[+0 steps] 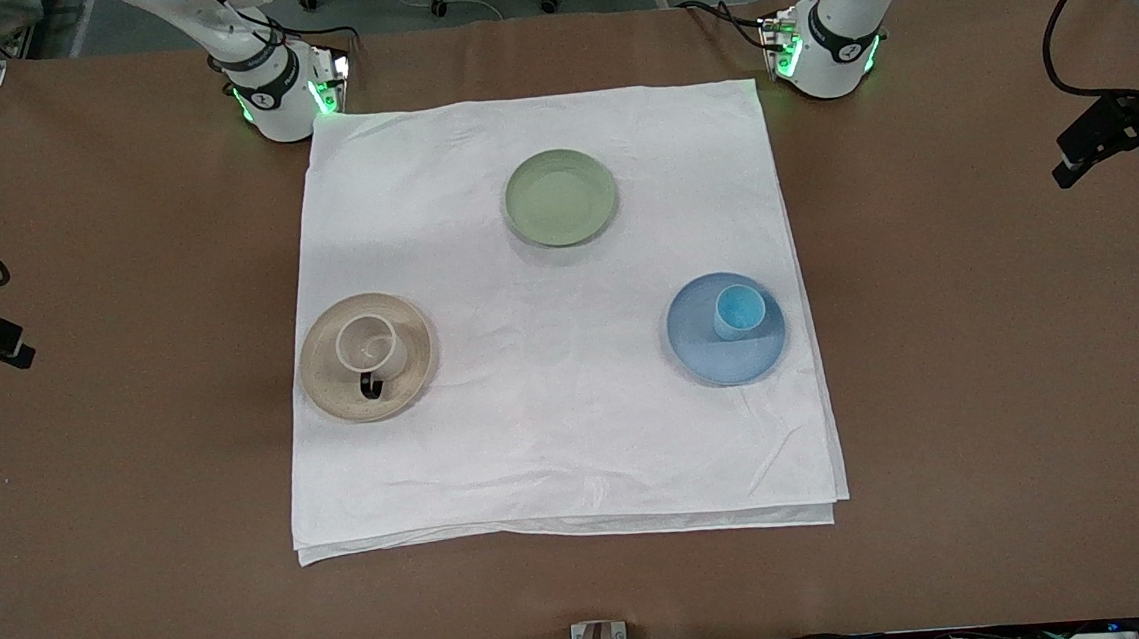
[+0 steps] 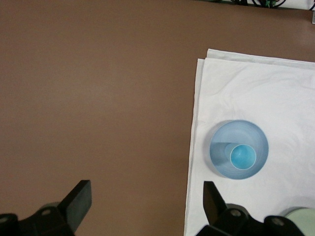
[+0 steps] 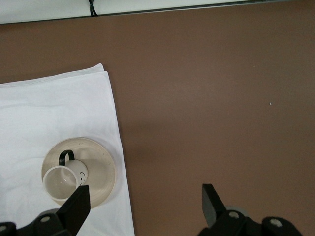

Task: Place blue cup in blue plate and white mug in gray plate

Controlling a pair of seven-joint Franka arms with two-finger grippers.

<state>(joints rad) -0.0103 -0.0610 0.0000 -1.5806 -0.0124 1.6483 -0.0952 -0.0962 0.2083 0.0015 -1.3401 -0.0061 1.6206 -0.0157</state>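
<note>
The blue cup stands upright in the blue plate toward the left arm's end of the white cloth; both show in the left wrist view, cup in plate. The white mug stands in the gray plate toward the right arm's end, its dark handle toward the front camera; the right wrist view shows the mug in the plate. My left gripper is open and empty, high over bare table. My right gripper is open and empty, high over bare table. Both hands show in the front view.
A pale green plate lies empty on the white cloth, nearer the robots' bases. The cloth covers the middle of the brown table. My grippers and their cables hang over both table ends.
</note>
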